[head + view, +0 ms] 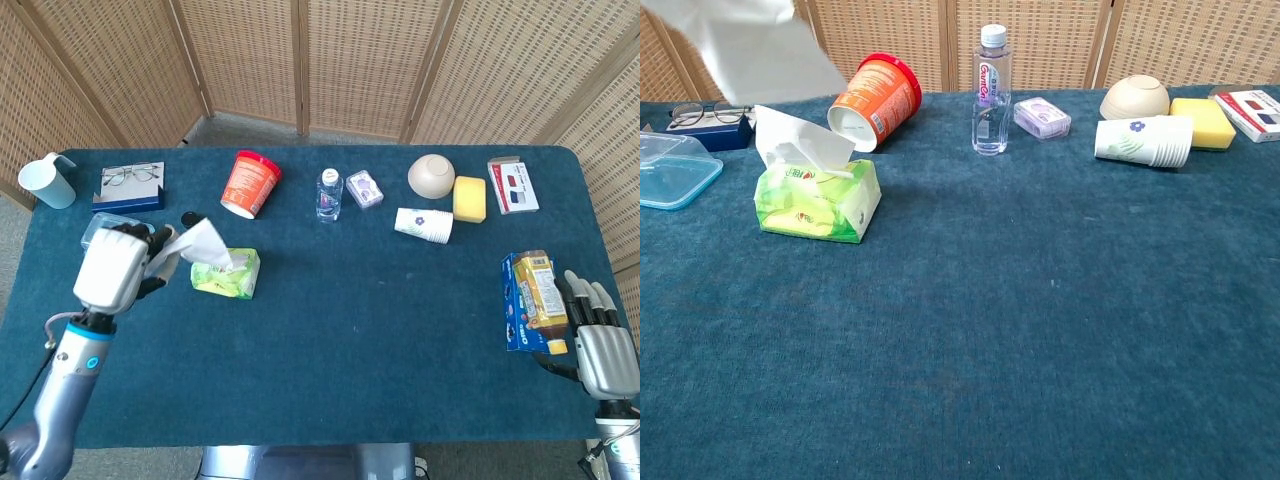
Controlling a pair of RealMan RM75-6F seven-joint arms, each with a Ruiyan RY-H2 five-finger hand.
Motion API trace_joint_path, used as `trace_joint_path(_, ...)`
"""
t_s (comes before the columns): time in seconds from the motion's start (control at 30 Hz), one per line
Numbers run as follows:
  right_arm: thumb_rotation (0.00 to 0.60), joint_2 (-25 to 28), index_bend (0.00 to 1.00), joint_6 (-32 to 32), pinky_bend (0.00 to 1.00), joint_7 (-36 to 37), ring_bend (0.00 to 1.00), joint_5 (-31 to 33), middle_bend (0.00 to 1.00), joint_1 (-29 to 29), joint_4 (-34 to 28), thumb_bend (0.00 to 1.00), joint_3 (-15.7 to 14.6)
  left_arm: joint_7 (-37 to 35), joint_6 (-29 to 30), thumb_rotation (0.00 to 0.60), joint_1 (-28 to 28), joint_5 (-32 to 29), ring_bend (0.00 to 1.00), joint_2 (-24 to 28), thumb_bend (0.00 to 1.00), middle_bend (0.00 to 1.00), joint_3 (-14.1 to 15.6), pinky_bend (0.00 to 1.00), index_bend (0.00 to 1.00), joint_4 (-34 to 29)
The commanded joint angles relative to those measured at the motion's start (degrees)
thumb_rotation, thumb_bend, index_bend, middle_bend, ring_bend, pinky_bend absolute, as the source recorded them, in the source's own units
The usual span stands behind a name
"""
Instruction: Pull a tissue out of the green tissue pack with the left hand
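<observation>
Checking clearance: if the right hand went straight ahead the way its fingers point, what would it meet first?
Likely nothing: the right hand points up the table's right edge, past the juice bottle lying beside it. Depth is unclear.

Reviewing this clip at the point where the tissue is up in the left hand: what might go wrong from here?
1. The left hand holds the tissue by one end; the loose sheet could slip from its fingers.
2. The green tissue pack sits unweighted with the next sheet sticking up; a snag might drag the pack.
3. The clear container and orange cup lie close by; a low sweep of the hand may knock them.
</observation>
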Motion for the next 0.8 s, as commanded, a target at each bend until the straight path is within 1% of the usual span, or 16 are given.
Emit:
trace_joint_path(0.03, 0.6, 0.0, 0.0, 0.1, 0.0, -0.1, 0.0, -0.1, 0.0, 0.0, -0.1, 0.0, 0.0, -2.9, -1.1, 0.6, 3.6, 5.9, 0.66, 2.2, 0.51, 0.8, 6.3, 0.69, 0.77, 2.0)
trace_joint_path(0.07, 0.6, 0.0, 0.0, 0.1, 0.0, -0.2, 0.0, -0.1, 0.0, 0.0, -0.1, 0.0, -0.1, -2.4, -1.0, 0.6, 4.2, 6.8, 0.66, 1.9, 0.51, 0.8, 7.3, 0.69, 0.77, 3.4)
trace_joint_path(0.13, 0.6, 0.1, 0.0, 0.2, 0.0, -0.2, 0.0, -0.2, 0.0, -0.1, -0.2, 0.0, -0.1, 0.0, 0.4, 0.6, 6.3, 8.3, 0.66, -0.3, 0.51, 0.8, 9.4, 0.69, 0.77, 7.3)
trace_joint_path(0.17, 0.6, 0.1, 0.0, 0.4, 0.0, -0.2, 0.0, -0.3, 0.0, -0.1, -0.3, 0.0, -0.1, 0.2, 0.8, 0.6, 7.4, 8.7, 0.66, -1.9, 0.51, 0.8, 10.5, 0.69, 0.77, 9.5)
trace_joint_path(0.23, 0.6, 0.1, 0.0, 0.4, 0.0, -0.1, 0.0, -0.3, 0.0, -0.2, -0.3, 0.0, -0.1, -1.5, 0.3, 0.6, 8.9, 8.6, 0.66, -4.2, 0.51, 0.8, 12.4, 0.69, 0.77, 13.5)
trace_joint_path(0.33, 0.6, 0.2, 0.0, 0.4, 0.0, -0.1, 0.0, -0.3, 0.0, -0.2, -0.3, 0.0, -0.1, -3.9, -0.4, 0.6, 10.5, 9.0, 0.66, -6.3, 0.51, 0.8, 14.3, 0.69, 0.77, 18.4)
trace_joint_path(0.43, 0.6, 0.2, 0.0, 0.3, 0.0, -0.1, 0.0, -0.3, 0.0, -0.1, -0.4, 0.0, -0.1, -5.5, -0.9, 0.6, 12.1, 9.7, 0.65, -7.3, 0.5, 0.79, 16.4, 0.68, 0.76, 21.6)
trace_joint_path(0.47, 0.6, 0.2, 0.0, 0.3, 0.0, -0.1, 0.0, -0.2, 0.0, -0.1, -0.3, 0.0, -0.1, -5.5, -1.3, 0.6, 12.6, 9.9, 0.62, -7.3, 0.49, 0.75, 17.3, 0.65, 0.72, 22.3)
trace_joint_path(0.53, 0.6, 0.1, 0.0, 0.2, 0.0, -0.4, 0.0, -0.1, 0.0, -0.1, -0.3, 0.0, -0.1, -4.7, -2.4, 0.6, 13.7, 9.8, 0.47, -6.6, 0.46, 0.57, 19.0, 0.52, 0.58, 22.4)
trace_joint_path(0.6, 0.6, 0.1, 0.0, 0.1, 0.0, -0.5, 0.0, -0.2, 0.0, -0.1, -0.4, 0.0, -0.2, -3.9, -1.8, 0.6, 14.6, 10.2, 0.21, -6.1, 0.4, 0.29, 19.5, 0.33, 0.29, 21.7)
trace_joint_path(0.67, 0.6, 0.1, 0.0, 0.2, 0.0, -0.6, 0.0, -0.2, 0.0, -0.1, -0.4, 0.0, -0.2, -3.3, 0.5, 0.6, 15.9, 11.5, 0.07, -6.0, 0.33, 0.15, 19.6, 0.23, 0.11, 21.8)
trace_joint_path(0.7, 0.6, 0.0, 0.0, 0.2, 0.0, -0.7, 0.0, -0.3, 0.0, -0.1, -0.5, 0.0, -0.2, -3.5, 1.7, 0.593, 16.5, 12.3, 0.03, -5.9, 0.29, 0.09, 19.7, 0.18, 0.06, 21.7)
trace_joint_path(0.73, 0.6, 0.0, 0.0, 0.2, 0.0, -0.7, 0.0, -0.3, 0.0, -0.1, -0.5, 0.0, -0.2, -3.9, 2.5, 0.574, 16.9, 12.8, 0.01, -5.8, 0.26, 0.06, 19.7, 0.15, 0.03, 21.6)
trace_joint_path(0.8, 0.6, 0.1, 0.0, 0.2, 0.0, -0.8, 0.0, -0.4, 0.0, -0.1, -0.5, 0.0, -0.2, -5.4, 4.7, 0.495, 17.8, 13.9, 0.0, -5.3, 0.18, 0.0, 19.6, 0.08, 0.0, 21.2)
